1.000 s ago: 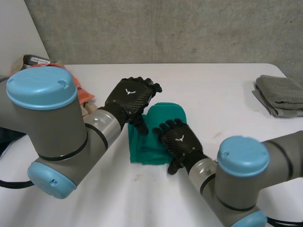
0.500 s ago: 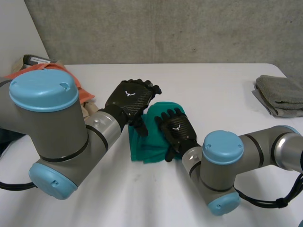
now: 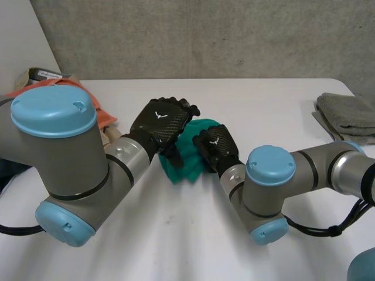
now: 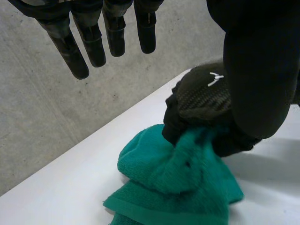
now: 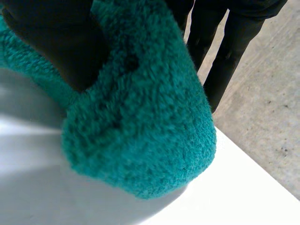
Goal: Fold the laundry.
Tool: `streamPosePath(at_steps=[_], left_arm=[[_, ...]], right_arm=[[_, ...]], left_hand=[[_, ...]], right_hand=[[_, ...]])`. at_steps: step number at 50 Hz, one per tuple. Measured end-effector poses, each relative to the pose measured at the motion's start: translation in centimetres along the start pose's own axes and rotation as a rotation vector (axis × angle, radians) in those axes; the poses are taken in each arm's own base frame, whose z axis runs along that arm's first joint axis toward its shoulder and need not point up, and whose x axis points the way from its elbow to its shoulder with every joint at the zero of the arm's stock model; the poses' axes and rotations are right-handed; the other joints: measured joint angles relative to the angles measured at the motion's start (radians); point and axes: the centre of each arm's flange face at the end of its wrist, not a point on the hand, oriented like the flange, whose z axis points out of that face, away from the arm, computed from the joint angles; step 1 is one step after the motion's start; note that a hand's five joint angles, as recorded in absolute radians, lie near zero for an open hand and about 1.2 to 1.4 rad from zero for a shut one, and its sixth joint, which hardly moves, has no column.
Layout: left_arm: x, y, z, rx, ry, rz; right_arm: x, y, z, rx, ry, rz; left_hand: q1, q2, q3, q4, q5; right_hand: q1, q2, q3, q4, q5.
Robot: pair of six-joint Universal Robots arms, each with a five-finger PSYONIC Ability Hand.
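I see my right robot hand (image 3: 215,146) clamped on the bunched towel (image 3: 187,164). My left robot hand (image 3: 161,124) hovers alongside, fingers straight and apart.

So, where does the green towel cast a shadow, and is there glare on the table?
Right wrist view: the green towel throws a soft grey shadow on the table just under its bunched end. Head view: the table looks evenly lit, no glare.
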Motion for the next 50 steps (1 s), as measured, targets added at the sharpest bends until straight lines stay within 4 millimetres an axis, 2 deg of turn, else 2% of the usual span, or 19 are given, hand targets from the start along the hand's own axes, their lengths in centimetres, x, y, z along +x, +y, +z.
streamPosePath(at_steps=[4,8,12,18,19,22,25,28,29,31,32,35,36,38,39,40,43,45,50], left_arm=[[-0.1,-0.2,0.1,0.008,-0.001,0.001],[-0.1,-0.6,0.2,0.021,-0.004,0.002],[-0.2,-1.3,0.3,0.043,-0.004,0.004],[0.1,-2.8,0.4,0.091,0.005,0.010],[0.3,-3.2,0.4,0.104,0.012,0.011],[0.8,-3.9,0.3,0.130,0.031,0.012],[1.4,-4.5,0.3,0.155,0.054,0.014],[2.0,-4.8,0.2,0.174,0.076,0.015],[2.1,-4.8,0.2,0.177,0.080,0.015],[2.3,-4.8,0.2,0.181,0.090,0.015],[2.4,-4.8,0.2,0.180,0.092,0.015],[2.6,-4.4,0.3,0.172,0.099,0.014],[2.6,-4.3,0.3,0.170,0.100,0.014],[2.7,-3.9,0.4,0.157,0.102,0.013],[2.7,-3.7,0.5,0.152,0.103,0.012],[2.7,-3.4,0.6,0.145,0.104,0.012],[2.8,-2.8,0.8,0.126,0.105,0.009],[2.8,-2.5,0.9,0.118,0.105,0.008],[2.9,-2.3,0.9,0.112,0.107,0.007]], right_arm=[[1.2,-0.7,0.6,0.028,0.017,-0.001],[3.8,-2.1,1.7,0.081,0.057,-0.006],[8.5,-4.4,2.9,0.179,0.106,-0.021],[17.0,-7.6,4.1,0.350,0.217,-0.066],[19.2,-8.1,4.2,0.384,0.254,-0.076],[24.0,-8.3,4.2,0.438,0.335,-0.087],[28.6,-7.5,3.8,0.471,0.413,-0.091],[33.4,-5.3,3.3,0.482,0.488,-0.088],[34.3,-4.7,3.2,0.483,0.499,-0.087],[37.3,-1.8,2.7,0.471,0.534,-0.080],[38.1,-0.9,2.5,0.466,0.539,-0.078],[40.9,4.4,1.6,0.431,0.538,-0.063],[41.2,5.3,1.5,0.423,0.534,-0.059],[42.2,9.3,0.7,0.384,0.514,-0.041],[42.3,10.2,0.5,0.374,0.509,-0.036],[42.5,12.4,0.0,0.349,0.494,-0.022],[42.6,16.7,-1.3,0.292,0.465,0.011],[42.6,18.8,-2.2,0.259,0.453,0.031],[42.9,20.7,-3.6,0.222,0.446,0.049]], left_hand=[[0.000,0.000,0.000,0.000,0.000],[0.000,0.000,0.000,0.000,0.000],[0.000,0.000,0.000,0.000,0.000],[0.000,0.000,0.000,0.000,0.000],[0.000,0.000,0.000,0.000,0.000],[0.000,0.000,0.000,0.000,0.000],[0.000,0.000,0.000,0.000,0.000],[0.000,0.000,0.000,0.000,0.000],[0.000,0.000,0.000,0.000,0.000],[0.000,0.000,0.000,0.000,0.000],[0.000,0.000,0.000,0.000,0.000],[0.000,0.000,0.000,0.000,0.000],[0.000,0.000,0.000,0.000,0.000],[0.001,0.000,0.000,0.000,0.000],[0.000,0.000,0.000,0.000,0.000],[0.000,0.000,0.000,0.000,0.000],[0.000,0.000,0.000,0.000,0.000],[0.000,0.000,0.000,0.000,0.000],[0.000,0.000,0.000,0.000,0.000]], right_hand=[[0.000,0.003,0.012,0.024,0.005],[0.000,0.003,0.012,0.024,0.005],[0.000,0.003,0.012,0.034,0.004],[0.000,0.003,0.020,0.038,0.013],[0.000,0.003,0.020,0.038,0.015],[0.000,0.003,0.020,0.038,0.020],[0.000,0.003,0.020,0.038,0.020],[0.000,0.003,0.020,0.038,0.020],[0.000,0.003,0.020,0.038,0.020],[0.000,0.003,0.025,0.038,0.025],[0.000,0.003,0.027,0.038,0.025],[0.000,0.009,0.030,0.038,0.025],[0.000,0.009,0.030,0.038,0.025],[0.000,0.009,0.030,0.039,0.025],[0.000,0.009,0.030,0.039,0.025],[0.000,0.009,0.030,0.039,0.025],[0.000,0.009,0.030,0.039,0.025],[0.000,0.009,0.030,0.039,0.027],[0.000,0.009,0.030,0.039,0.044]])
